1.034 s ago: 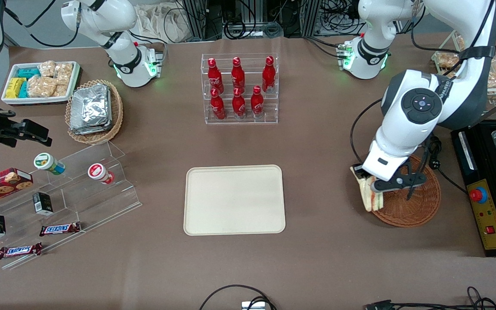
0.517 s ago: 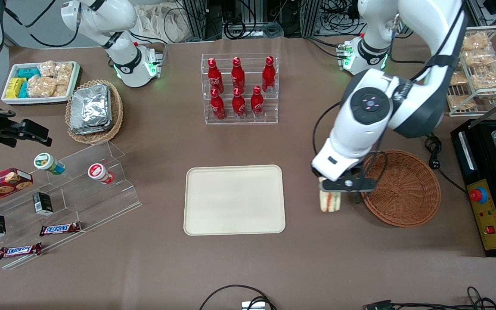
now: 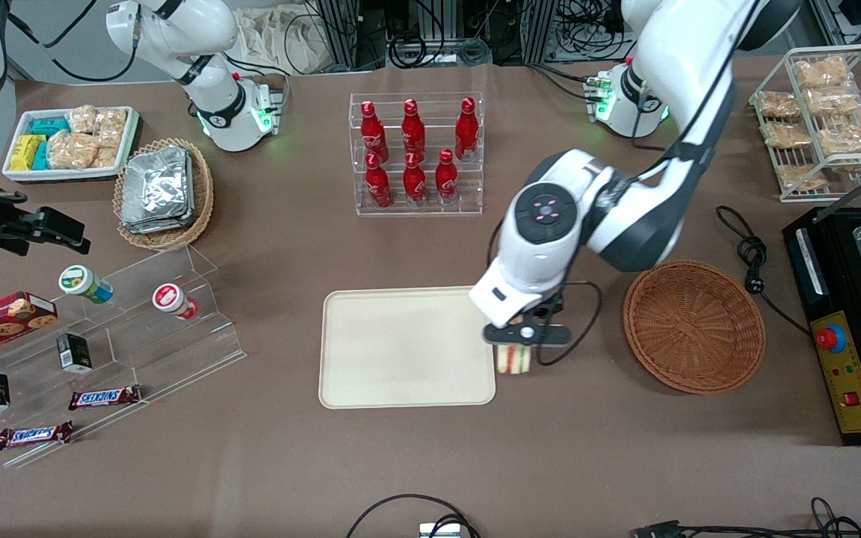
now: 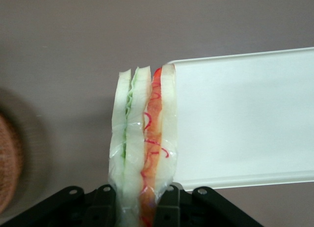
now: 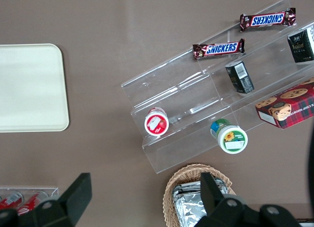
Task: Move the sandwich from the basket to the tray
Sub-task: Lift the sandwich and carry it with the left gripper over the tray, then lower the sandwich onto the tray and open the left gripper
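Note:
My left gripper (image 3: 516,345) hangs above the table at the tray's edge nearest the basket, shut on the sandwich (image 3: 514,359). In the left wrist view the sandwich (image 4: 143,138) shows pale bread layers with green and red-orange filling, pinched between the black fingers (image 4: 103,207) of the gripper (image 4: 136,207). The cream tray (image 3: 406,346) lies flat in the middle of the table, its rim (image 4: 235,178) just beside the sandwich. The reddish-brown wicker basket (image 3: 693,326) sits toward the working arm's end of the table, with nothing in it.
A clear rack of red bottles (image 3: 415,153) stands farther from the front camera than the tray. A tan basket of foil packets (image 3: 162,193), a white bin of snacks (image 3: 72,142) and a clear stepped shelf (image 3: 124,321) lie toward the parked arm's end. A black machine (image 3: 849,321) stands beside the basket.
My gripper has carried the sandwich out of the basket and sideways over the table to the tray's edge. The basket now holds nothing.

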`<state>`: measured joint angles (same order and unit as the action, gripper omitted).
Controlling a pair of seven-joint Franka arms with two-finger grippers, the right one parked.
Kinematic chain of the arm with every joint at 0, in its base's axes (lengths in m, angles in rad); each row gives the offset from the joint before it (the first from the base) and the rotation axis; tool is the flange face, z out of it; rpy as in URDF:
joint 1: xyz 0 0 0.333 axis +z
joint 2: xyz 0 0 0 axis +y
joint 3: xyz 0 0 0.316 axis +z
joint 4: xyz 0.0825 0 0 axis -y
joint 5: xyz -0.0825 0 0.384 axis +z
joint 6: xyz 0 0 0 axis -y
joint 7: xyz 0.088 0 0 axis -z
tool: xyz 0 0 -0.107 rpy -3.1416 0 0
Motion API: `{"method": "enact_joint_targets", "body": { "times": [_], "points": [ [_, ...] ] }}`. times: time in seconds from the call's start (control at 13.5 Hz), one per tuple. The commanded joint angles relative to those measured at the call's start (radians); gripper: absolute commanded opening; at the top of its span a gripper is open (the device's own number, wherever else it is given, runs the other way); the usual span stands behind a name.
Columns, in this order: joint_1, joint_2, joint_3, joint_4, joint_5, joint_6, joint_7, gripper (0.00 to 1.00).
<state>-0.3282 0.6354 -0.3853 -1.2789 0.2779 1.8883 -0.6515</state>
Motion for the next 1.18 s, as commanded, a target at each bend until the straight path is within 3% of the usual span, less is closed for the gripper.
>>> {"method": "enact_joint_targets", "body": {
  "times": [0.0,0.3,1.11],
  "points": [
    [-0.048,0.111,0.01,0.113,0.039,-0.026,-0.033,0.04],
    [-0.123,0.216,0.032,0.188,0.078,-0.002,-0.089,0.07],
    [-0.164,0.343,0.06,0.188,0.098,0.162,-0.111,0.08]
  ]
}}
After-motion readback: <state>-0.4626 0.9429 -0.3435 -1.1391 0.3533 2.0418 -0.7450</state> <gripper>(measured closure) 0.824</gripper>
